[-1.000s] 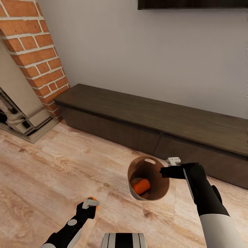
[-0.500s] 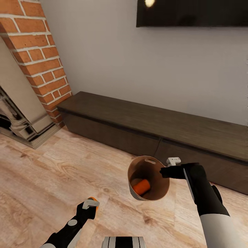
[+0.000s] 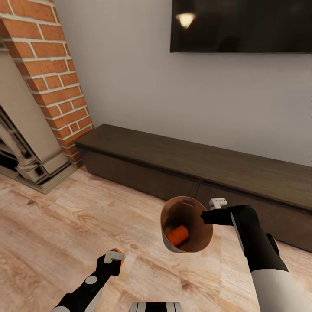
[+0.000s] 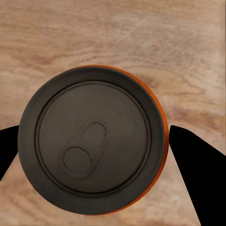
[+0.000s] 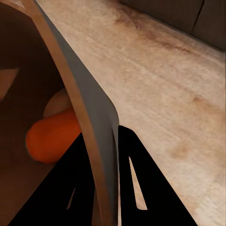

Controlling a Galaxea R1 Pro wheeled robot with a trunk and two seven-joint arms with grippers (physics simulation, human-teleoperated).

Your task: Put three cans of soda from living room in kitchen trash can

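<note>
— Where do we have the cans?

— One orange drink can (image 3: 177,235) lies on its side in the bottom of the small tapered round pail (image 3: 207,242), grey outside and tan-brown inside, with an oval handle slot near its far rim. In the right wrist view the same orange can (image 5: 52,134) shows behind the pail's wall (image 5: 96,115), with something pale tucked just behind it that we cannot identify.

— And the pail itself?

— We hold it in the air over the pale wood-plank floor (image 3: 56,221), tilted so its mouth faces us. Our right gripper (image 3: 205,216) pinches the rim: one black finger (image 5: 77,186) sits inside the wall, the other outside, both pressed against it.

— The other hand?

— Our left gripper (image 3: 113,258) is low on the left, clamped on a second orange can (image 3: 118,255). The left wrist view looks straight down on that can's dark lid with its pull tab (image 4: 94,146), the two black fingers touching its sides.

— What is around us?

— A long, low dark brown bench (image 3: 195,162) runs along the grey wall just beyond the pail. A red brick chimney (image 3: 47,73) with a pale stone fireplace surround (image 3: 26,147) stands at the left, and a black wall-mounted screen (image 3: 240,26) hangs above the bench.
</note>
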